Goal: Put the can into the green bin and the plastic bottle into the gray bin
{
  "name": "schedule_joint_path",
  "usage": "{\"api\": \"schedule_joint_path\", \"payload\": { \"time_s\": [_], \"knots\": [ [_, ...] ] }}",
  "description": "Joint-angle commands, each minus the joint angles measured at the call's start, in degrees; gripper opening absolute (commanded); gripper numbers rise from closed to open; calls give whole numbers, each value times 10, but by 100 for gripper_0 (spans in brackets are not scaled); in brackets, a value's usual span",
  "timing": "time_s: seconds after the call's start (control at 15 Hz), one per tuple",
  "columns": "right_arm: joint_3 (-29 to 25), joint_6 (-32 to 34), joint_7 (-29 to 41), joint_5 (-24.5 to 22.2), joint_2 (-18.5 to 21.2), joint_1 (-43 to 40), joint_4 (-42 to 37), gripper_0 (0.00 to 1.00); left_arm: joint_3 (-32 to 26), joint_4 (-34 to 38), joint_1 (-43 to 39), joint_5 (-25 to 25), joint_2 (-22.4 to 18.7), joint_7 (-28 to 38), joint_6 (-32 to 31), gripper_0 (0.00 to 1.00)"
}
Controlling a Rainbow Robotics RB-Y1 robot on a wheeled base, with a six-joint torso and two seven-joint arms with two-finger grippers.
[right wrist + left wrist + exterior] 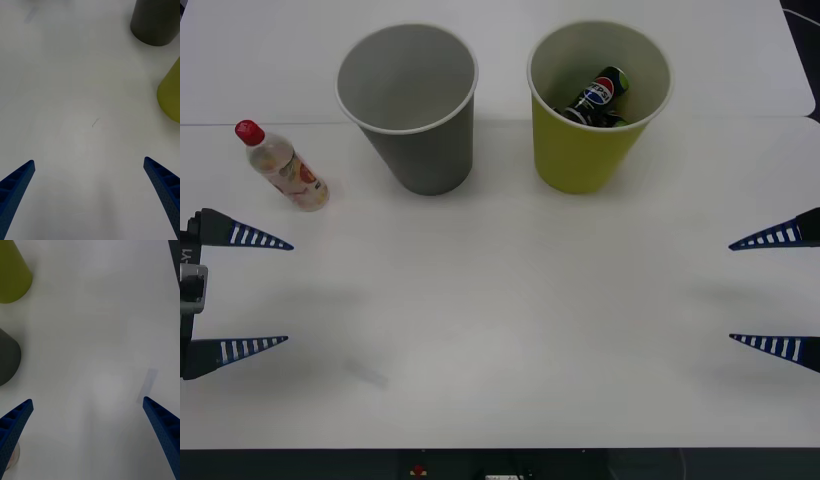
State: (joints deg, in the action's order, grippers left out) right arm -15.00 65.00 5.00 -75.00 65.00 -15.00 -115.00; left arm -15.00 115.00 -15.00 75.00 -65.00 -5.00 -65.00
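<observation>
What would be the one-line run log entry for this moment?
can: inside green bin | plastic bottle: lying on table, left of gray bin | left pincer: open, empty | right pincer: open, empty

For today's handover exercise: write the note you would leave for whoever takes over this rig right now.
Left gripper: open, empty, at the table's left edge.
Right gripper: open, empty, at the right edge.
Done: the can lies tilted inside the green bin.
Left: the plastic bottle lies on the table left of the gray bin, near the left gripper; it goes into that bin.
</observation>
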Motion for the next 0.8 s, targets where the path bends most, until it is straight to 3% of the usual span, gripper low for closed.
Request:
{"api": "schedule_joint_path", "payload": {
  "time_s": [0.07, 0.27, 0.47, 0.8],
  "knots": [
    [0, 0, 0, 0, 0, 0, 0, 100, 0, 0, 0, 0, 0, 0, 0, 100],
    [0, 0, 0, 0, 0, 0, 0, 100, -47, 13, -35, -7, -17, -11, 4, 100],
    [0, 0, 0, 0, 0, 0, 0, 100, -58, 26, -74, -34, -40, -11, 33, 100],
    [0, 0, 0, 0, 0, 0, 0, 100, -58, 27, -129, -68, -29, 21, 102, 100]
  ]
}}
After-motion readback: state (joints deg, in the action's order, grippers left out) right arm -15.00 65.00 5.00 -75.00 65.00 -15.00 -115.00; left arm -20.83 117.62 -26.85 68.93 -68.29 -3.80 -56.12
